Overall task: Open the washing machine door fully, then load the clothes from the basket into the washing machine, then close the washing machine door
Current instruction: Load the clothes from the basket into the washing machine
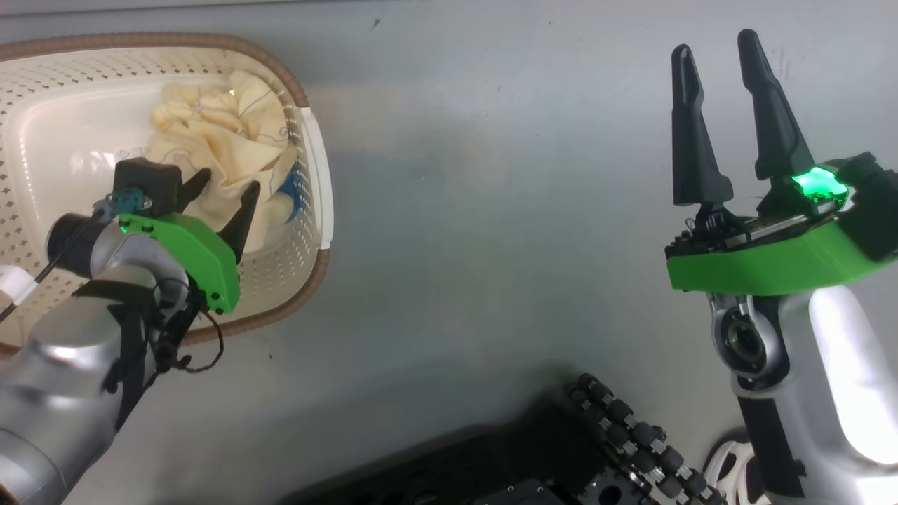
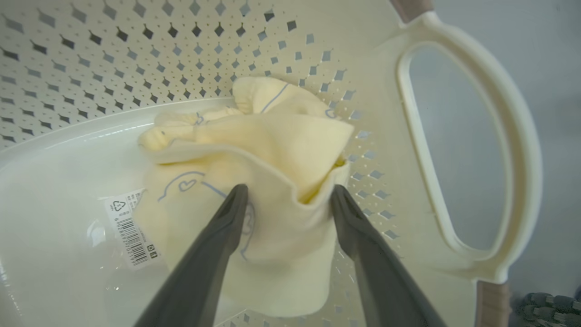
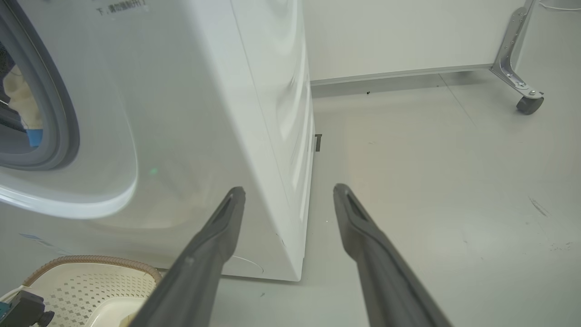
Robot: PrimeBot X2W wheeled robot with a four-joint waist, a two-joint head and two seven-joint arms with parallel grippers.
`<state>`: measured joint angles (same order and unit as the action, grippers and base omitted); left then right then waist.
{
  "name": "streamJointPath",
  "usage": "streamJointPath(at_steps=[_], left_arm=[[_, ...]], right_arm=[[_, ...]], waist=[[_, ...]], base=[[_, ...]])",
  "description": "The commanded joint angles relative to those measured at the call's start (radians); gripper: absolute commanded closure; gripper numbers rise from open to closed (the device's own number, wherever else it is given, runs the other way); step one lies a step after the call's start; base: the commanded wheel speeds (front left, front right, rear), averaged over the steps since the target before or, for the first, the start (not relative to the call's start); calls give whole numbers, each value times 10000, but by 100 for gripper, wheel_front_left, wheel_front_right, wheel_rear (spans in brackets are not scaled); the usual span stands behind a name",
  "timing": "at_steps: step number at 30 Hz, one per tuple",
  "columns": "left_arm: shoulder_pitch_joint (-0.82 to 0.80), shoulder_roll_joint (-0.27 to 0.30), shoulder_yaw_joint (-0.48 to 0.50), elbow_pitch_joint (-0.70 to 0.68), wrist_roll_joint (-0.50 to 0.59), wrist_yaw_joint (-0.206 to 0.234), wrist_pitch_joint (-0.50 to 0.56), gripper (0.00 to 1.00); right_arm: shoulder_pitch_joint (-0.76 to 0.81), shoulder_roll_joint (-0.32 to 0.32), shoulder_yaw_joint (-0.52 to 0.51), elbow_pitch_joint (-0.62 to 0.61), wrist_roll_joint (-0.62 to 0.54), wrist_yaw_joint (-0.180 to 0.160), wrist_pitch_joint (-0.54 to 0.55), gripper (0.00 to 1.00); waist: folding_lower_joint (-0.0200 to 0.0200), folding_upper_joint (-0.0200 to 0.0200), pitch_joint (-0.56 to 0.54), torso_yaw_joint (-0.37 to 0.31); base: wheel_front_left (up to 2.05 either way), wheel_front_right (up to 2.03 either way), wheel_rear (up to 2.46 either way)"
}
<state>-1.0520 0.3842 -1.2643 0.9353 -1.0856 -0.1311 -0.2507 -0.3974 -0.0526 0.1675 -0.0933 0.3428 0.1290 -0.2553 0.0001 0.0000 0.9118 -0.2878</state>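
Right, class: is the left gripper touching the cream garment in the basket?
Cannot tell. In the left wrist view the open left gripper straddles the cream garment, fingertips overlapping the cloth, but neither contact nor gap shows plainly.

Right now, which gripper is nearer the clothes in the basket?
Left. The left gripper is inside the basket, open fingers straddling the clothes. The right gripper hangs open over the floor, away from the basket.

You had soft matt cloth in the clothes [image 2: 272, 136], smooth glossy plastic in the basket [image 2: 136, 59], glossy panels on the washer [image 3: 190, 113], and a smooth, dull floor [image 3: 431, 181].
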Motion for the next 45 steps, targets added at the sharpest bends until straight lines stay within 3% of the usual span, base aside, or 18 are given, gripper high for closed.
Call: streamJointPath(at_steps=[1, 2, 5, 7, 19, 25, 45], left_arm=[[21, 206, 107, -23, -75, 4, -111, 16], [44, 173, 50, 2, -135, 4, -105, 40], [69, 106, -56, 67, -303, 4, -88, 89], [72, 72, -93, 73, -427, 4, -56, 99], [283, 49, -87, -3, -1034, 4, -101, 100], [1143, 36, 1326, -553, -658, 4, -108, 100], [3750, -558, 5671, -2557, 2520, 4, -110, 100]], right_arm=[[375, 23, 133, -335, -54, 17, -65, 0], [417, 23, 124, -366, -89, 17, -65, 0], [519, 23, 95, -441, -195, 17, -65, 0], [556, 23, 68, -481, -236, 17, -65, 0], [398, 20, 63, -313, -185, 17, -65, 0], [456, -22, 127, 33, -51, 17, -65, 0], [1286, -680, 26, 1012, 371, 17, -65, 0]], waist=[[-1, 0, -21, 10], [-1, 0, -47, 16], [-1, 0, -111, 35], [-1, 0, -146, 44], [-1, 0, -771, 372], [-1, 0, -1868, 856], [-1, 0, -4725, 2023]], base=[[0, 0, 0], [0, 0, 0], [0, 0, 0], [0, 0, 0], [0, 0, 0], [0, 0, 0], [0, 0, 0]])
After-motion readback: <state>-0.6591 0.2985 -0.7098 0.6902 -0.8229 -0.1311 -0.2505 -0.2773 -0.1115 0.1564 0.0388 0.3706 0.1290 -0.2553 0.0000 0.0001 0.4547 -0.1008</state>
